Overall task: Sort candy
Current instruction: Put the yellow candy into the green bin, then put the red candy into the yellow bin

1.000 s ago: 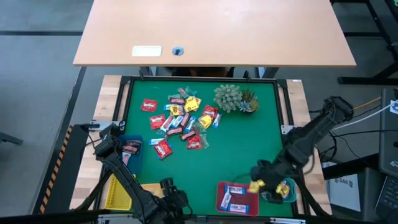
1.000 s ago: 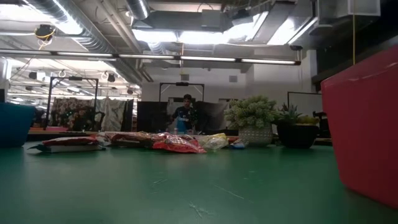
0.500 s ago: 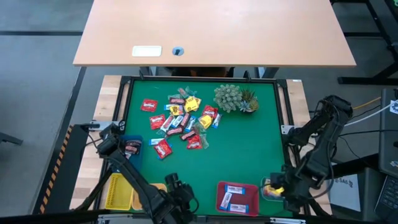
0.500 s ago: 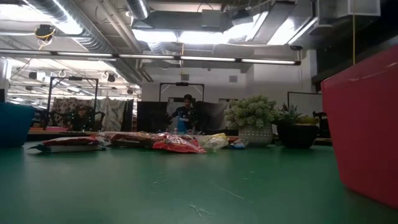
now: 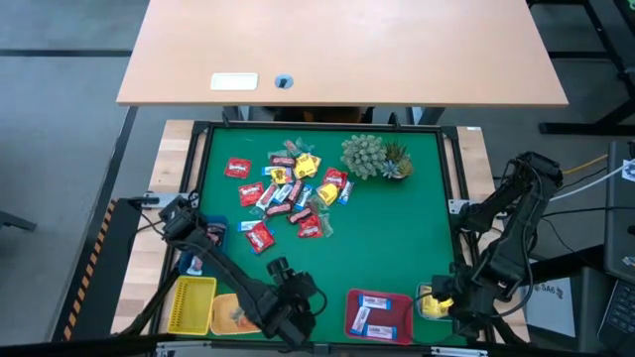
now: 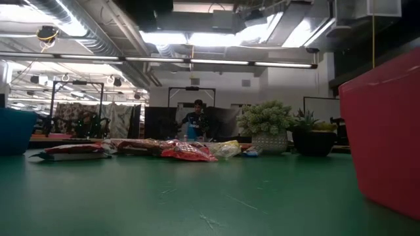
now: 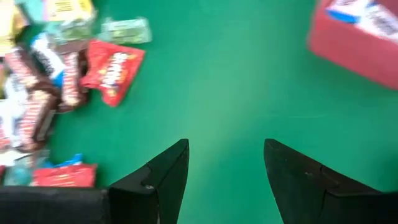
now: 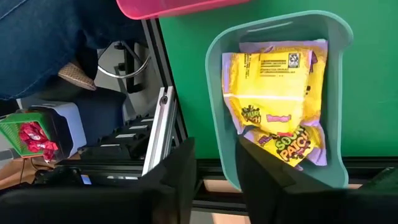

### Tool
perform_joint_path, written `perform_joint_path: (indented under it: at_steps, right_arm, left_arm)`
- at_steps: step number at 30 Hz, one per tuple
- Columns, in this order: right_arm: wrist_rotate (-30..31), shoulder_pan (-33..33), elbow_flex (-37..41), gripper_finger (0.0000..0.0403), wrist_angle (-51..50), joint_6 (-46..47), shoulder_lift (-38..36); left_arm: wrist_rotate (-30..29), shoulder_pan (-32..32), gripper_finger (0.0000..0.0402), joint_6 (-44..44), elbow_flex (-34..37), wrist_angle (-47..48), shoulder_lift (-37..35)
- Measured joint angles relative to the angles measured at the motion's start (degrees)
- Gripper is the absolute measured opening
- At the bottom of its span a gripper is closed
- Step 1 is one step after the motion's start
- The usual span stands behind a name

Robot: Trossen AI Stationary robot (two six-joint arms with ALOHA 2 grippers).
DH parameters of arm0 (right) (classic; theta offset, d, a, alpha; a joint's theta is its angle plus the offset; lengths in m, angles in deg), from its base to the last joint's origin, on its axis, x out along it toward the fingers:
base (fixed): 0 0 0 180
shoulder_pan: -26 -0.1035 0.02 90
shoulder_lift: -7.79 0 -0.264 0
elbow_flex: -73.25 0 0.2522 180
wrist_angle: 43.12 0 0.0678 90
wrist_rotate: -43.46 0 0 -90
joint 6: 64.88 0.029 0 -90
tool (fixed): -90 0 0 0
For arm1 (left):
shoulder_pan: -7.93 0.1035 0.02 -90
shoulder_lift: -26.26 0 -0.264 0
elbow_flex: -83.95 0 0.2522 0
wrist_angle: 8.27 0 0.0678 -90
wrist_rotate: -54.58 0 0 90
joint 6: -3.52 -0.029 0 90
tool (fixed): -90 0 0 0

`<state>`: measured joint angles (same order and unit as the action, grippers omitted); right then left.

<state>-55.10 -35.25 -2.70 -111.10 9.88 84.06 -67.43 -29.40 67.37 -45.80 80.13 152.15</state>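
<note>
Your right gripper (image 5: pixel 444 298) hangs over the teal tray (image 8: pixel 339 112) at the near right corner of the green mat (image 5: pixel 387 228). In its wrist view the two fingers stand slightly apart with nothing between them, poised just above the tray's rim. At least three yellow packets (image 8: pixel 273 93) lie inside that tray, overlapping one another.

Your left gripper (image 7: pixel 225 167) sits well above the mat's near edge, between the orange tray (image 5: pixel 230 309) and the red tray (image 5: pixel 377 315). Its fingers are about half open and empty, with only bare green mat between them.

Most of the candy (image 5: pixel 293 190) is still unsorted: a loose heap of red, dark brown, yellow and blue-and-white pieces lies toward the far edge of the mat, left of centre, just beside the spiky green plant (image 5: pixel 369 156). A single red packet (image 5: pixel 260 237) rests a little apart on the near side of the heap. The red tray holds a few blue-and-white pieces. The blue tray (image 5: pixel 201 243) at the mat's left edge has a dark red piece in it, and the yellow tray (image 5: pixel 189 303) sits at the near left corner; you cannot tell what is in it.
</note>
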Motion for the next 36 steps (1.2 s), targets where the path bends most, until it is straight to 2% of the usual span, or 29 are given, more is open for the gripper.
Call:
perform_joint_path:
  at_steps: [6, 16, 21, 29, 36]
  right_arm:
    - [0.0, 0.0, 0.0, 0.014, -0.5, -0.2, 0.0]
    - [0.1, 0.2, 0.0, 0.0144, -0.5, -1.7, 0.0]
    - [0.2, 0.2, 0.0, 0.0143, -0.4, -1.7, 0.0]
    - [3.4, 0.2, 0.0, 0.0143, -0.5, -6.3, 0.0]
    - [3.6, 0.2, 0.0, 0.0143, -0.9, -6.5, 0.0]
  left_arm:
    - [2.5, 3.6, 0.0195, -1.2, 0.0, 6.0, 0.0]
    - [3.7, 12.9, 0.0195, -7.2, 0.8, 5.8, -0.1]
    - [5.0, 17.0, 0.0195, -7.2, 6.7, 3.7, -0.1]
    - [8.9, 21.8, 0.0195, -10.5, 16.4, -8.4, -0.1]
    - [9.6, 24.8, 0.0195, -9.8, 21.4, -10.1, -0.1]
